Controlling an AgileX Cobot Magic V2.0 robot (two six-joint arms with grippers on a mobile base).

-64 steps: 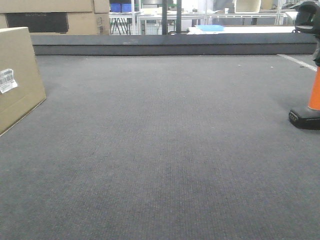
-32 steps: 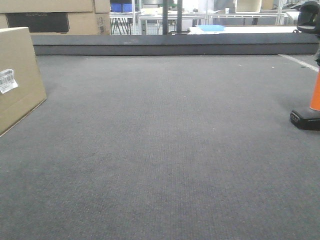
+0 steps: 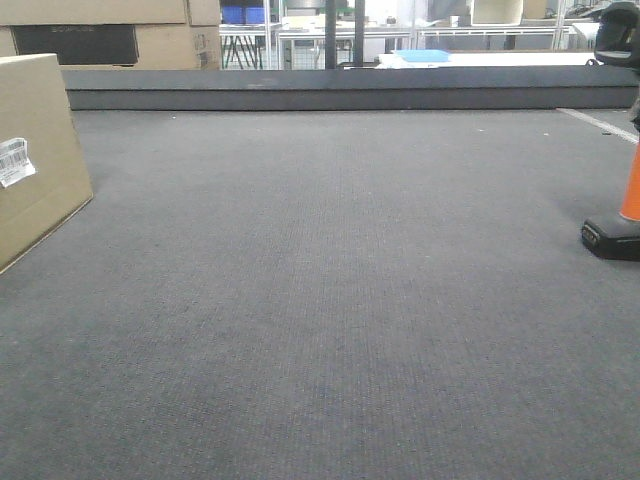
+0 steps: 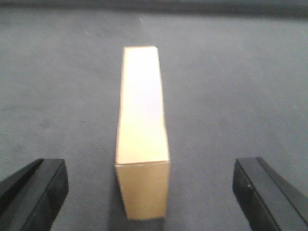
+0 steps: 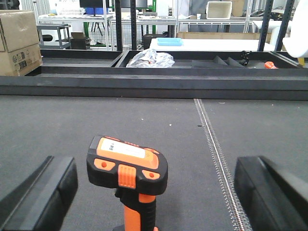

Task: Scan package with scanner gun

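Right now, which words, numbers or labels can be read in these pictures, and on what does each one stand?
No text can be read.
Barcode label on the package: bars only, print too small.
Head label on the scanner gun: blurred.
Dark panel on the far cardboard box: faint lettering, unreadable.

Upright scanner gun (image 5: pixel 127 172) on grey mat (image 5: pixel 67 125), right tool (image 5: pixel 156 190) spread wide either side, seemingly clear

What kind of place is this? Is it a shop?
Probably a warehouse or packing workshop, not a shop: a plain tan cardboard box with a white barcode label, an orange-and-black pistol-shaped barcode scanner, and black metal shelving racks behind.
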